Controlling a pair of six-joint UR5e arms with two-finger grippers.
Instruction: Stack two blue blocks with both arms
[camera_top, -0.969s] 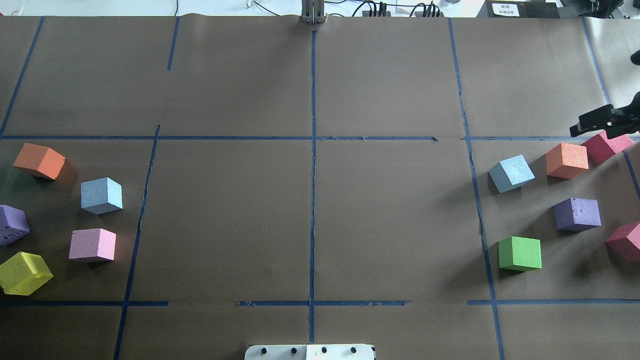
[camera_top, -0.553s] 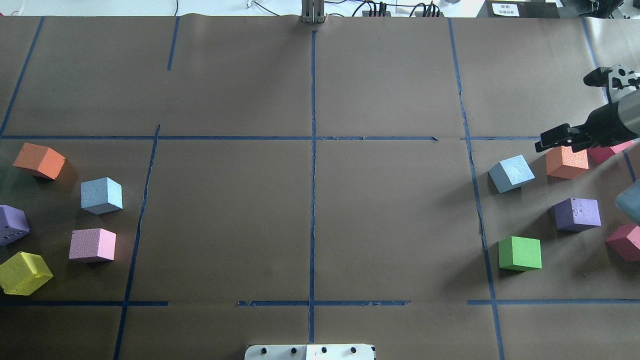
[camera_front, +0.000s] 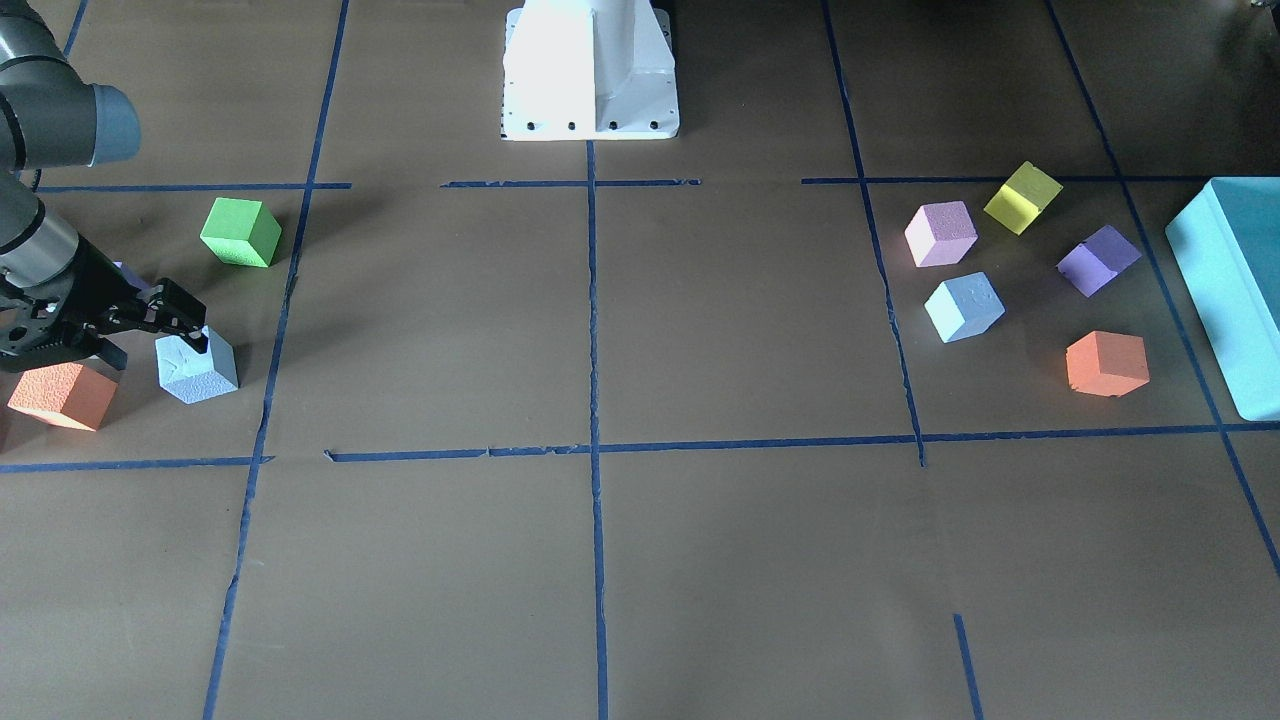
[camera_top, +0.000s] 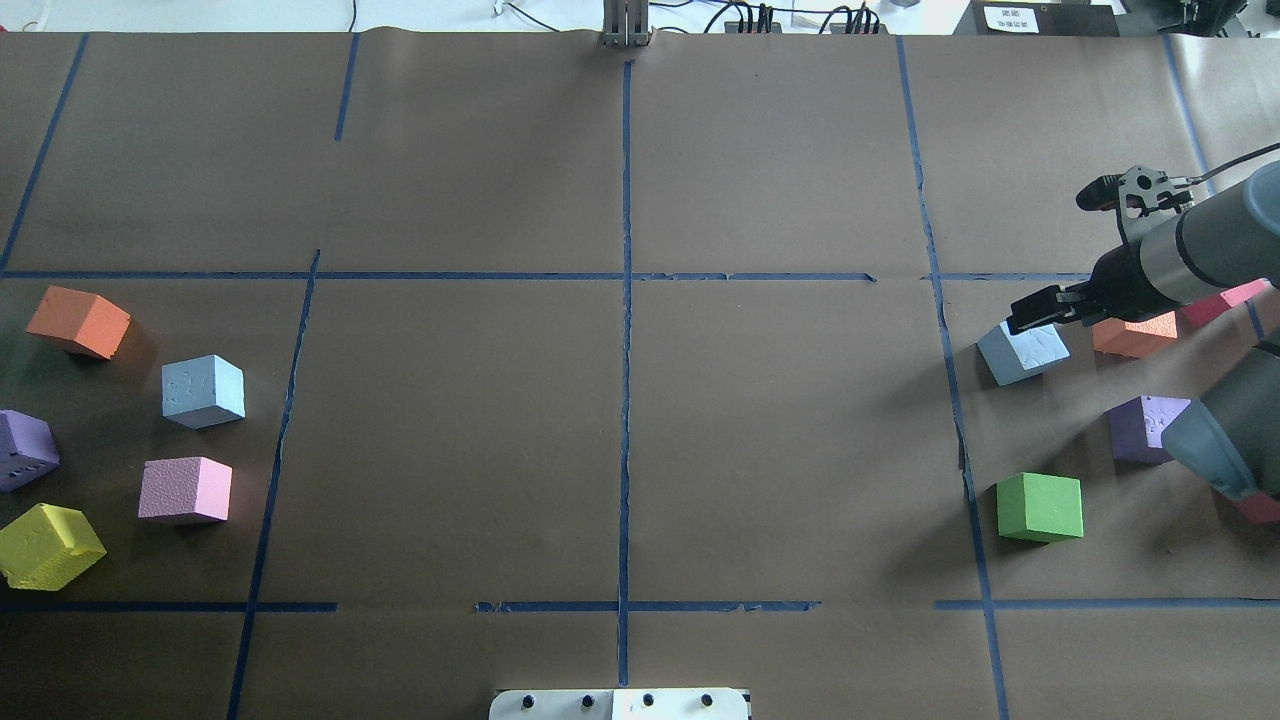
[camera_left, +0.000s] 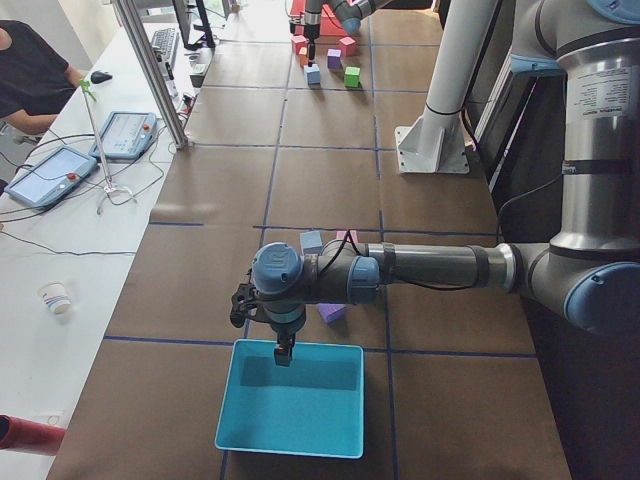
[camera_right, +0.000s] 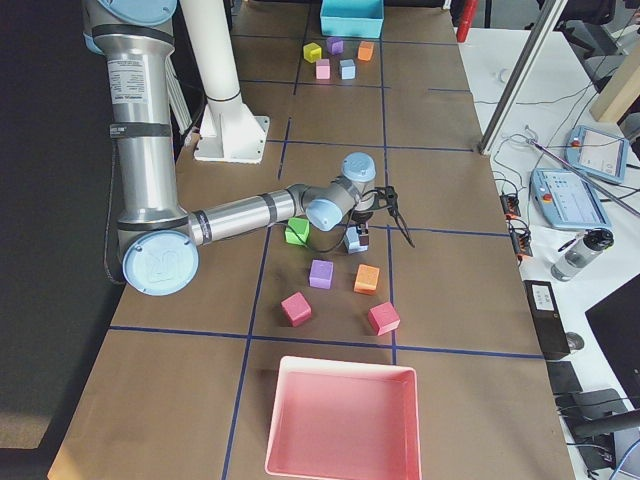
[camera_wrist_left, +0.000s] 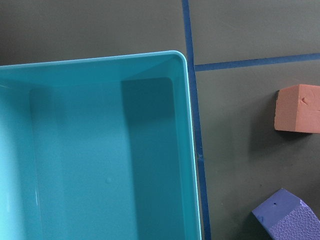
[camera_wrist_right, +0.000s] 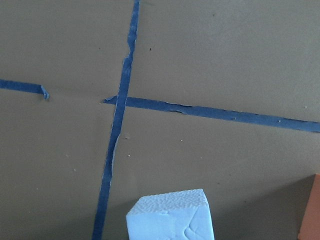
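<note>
One pale blue block (camera_top: 1022, 352) lies on the right of the table; it also shows in the front-facing view (camera_front: 197, 368) and at the bottom of the right wrist view (camera_wrist_right: 172, 217). My right gripper (camera_top: 1040, 310) hangs open just above its far edge and holds nothing; it shows in the front-facing view (camera_front: 178, 318) too. The other blue block (camera_top: 203, 391) lies on the left, among other cubes. My left gripper (camera_left: 284, 352) shows only in the exterior left view, over the teal box (camera_left: 290, 400). I cannot tell if it is open or shut.
Orange (camera_top: 1135, 335), purple (camera_top: 1145, 428) and green (camera_top: 1040, 507) cubes lie round the right blue block. Orange (camera_top: 78, 322), pink (camera_top: 185, 490), yellow (camera_top: 48, 545) and purple (camera_top: 22, 450) cubes ring the left one. A pink tray (camera_right: 340, 420) stands at the right end.
My right arm has swung in from the table's right edge toward the left. Its gripper has passed over the orange cube and now hangs over the right blue block.
</note>
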